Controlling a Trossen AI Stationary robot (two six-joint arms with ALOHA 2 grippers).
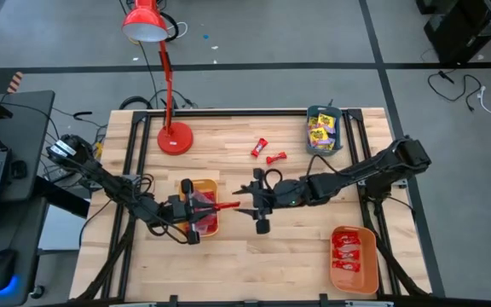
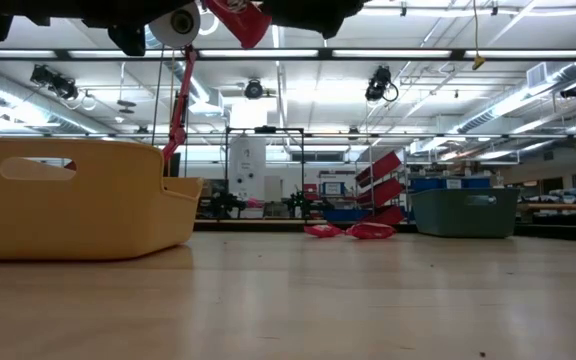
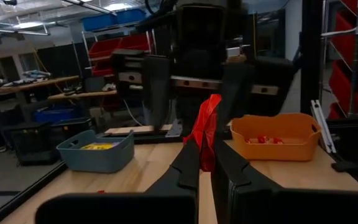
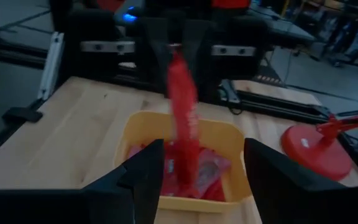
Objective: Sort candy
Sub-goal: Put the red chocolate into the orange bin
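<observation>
My left gripper (image 1: 201, 207) hovers over a yellow tray (image 1: 186, 186) of red candy, shut on one red candy (image 1: 224, 205) that sticks out toward the table's right. My right gripper (image 1: 250, 205) faces it, open. In the right wrist view its fingers (image 4: 146, 171) stand on either side of the candy's free end (image 4: 188, 134) without touching. Two red candies (image 1: 268, 152) lie on the table farther back. A teal tray (image 1: 324, 130) holds yellow candy, and an orange tray (image 1: 353, 258) holds red candy. My left gripper pinches the red candy by one end (image 3: 205, 146) between its two fingertips. The fingers come about level from the table's left. The candy juts past the fingertips toward the right gripper, lifted clear above the yellow tray.
A red desk lamp (image 1: 175, 136) stands at the far left of the table, its arm reaching back. In the low view the yellow tray (image 2: 68, 195) is close on the left and the teal tray (image 2: 465, 212) farther off on the right. Bare wood lies along the near edge.
</observation>
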